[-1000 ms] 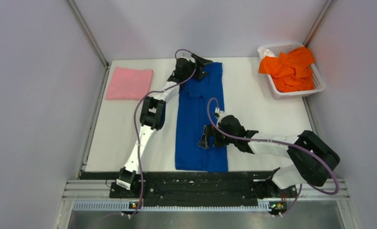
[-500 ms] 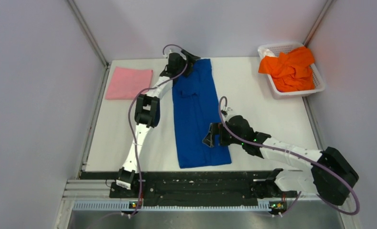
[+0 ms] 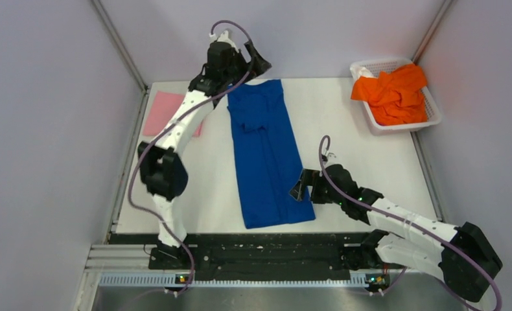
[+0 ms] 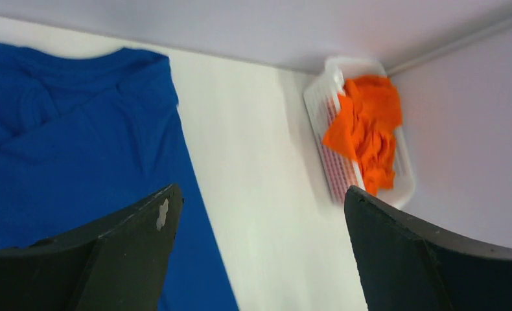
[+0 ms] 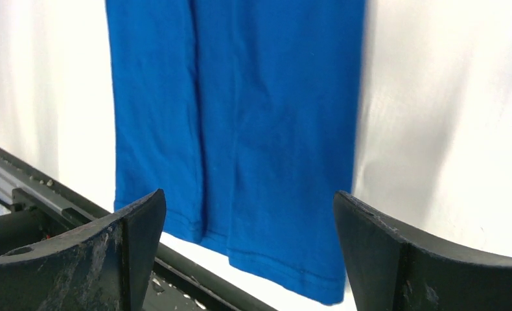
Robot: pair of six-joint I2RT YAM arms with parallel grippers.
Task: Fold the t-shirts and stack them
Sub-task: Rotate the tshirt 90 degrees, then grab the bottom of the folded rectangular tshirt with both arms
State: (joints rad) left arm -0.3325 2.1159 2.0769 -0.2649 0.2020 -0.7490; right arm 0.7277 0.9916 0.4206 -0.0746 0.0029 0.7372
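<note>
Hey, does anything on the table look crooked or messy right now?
The blue t-shirt, folded into a long strip, lies slanted instead of square to the table edge. The orange t-shirt is crumpled in the white basket, draping over its rim. The pink t-shirt looks neatly folded.

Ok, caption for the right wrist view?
Open right end effector facing the hem of the folded blue t-shirt on the table.
</note>
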